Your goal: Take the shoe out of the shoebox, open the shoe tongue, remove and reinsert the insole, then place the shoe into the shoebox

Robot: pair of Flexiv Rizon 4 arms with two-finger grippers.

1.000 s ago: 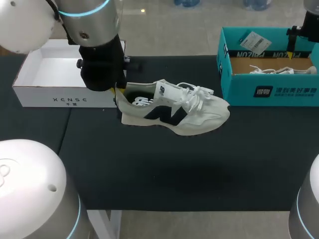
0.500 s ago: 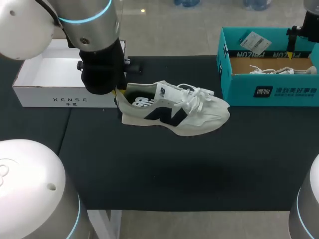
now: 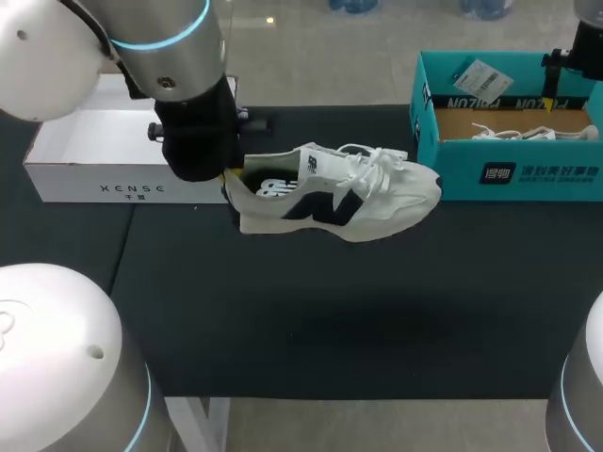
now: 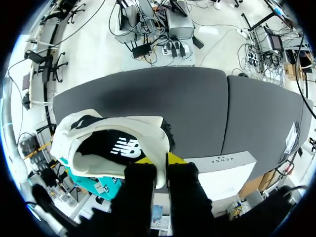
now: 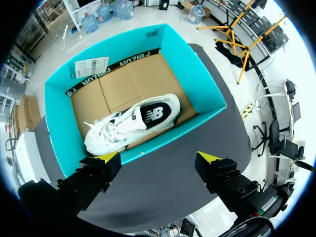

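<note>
**Shoe held by its heel above the table**

My left gripper (image 4: 160, 164) is closed narrow on the shoe (image 3: 339, 193). The two yellow tips pinch the back edge of the heel, one finger inside the opening and one outside. The shoe hangs clear of the table (image 3: 311, 311), sole down, with its toe pointing toward the teal shoebox (image 3: 513, 174) and its laces loose on top. A dark insole shows inside the opening. The white box (image 3: 104, 188) sits just behind my left arm, with its open side up.

My right gripper (image 5: 158, 159) hovers over the teal shoebox with its fingers spread wide, holding nothing. A second shoe (image 5: 133, 118) sits sole down on the cardboard floor of that box.
</note>
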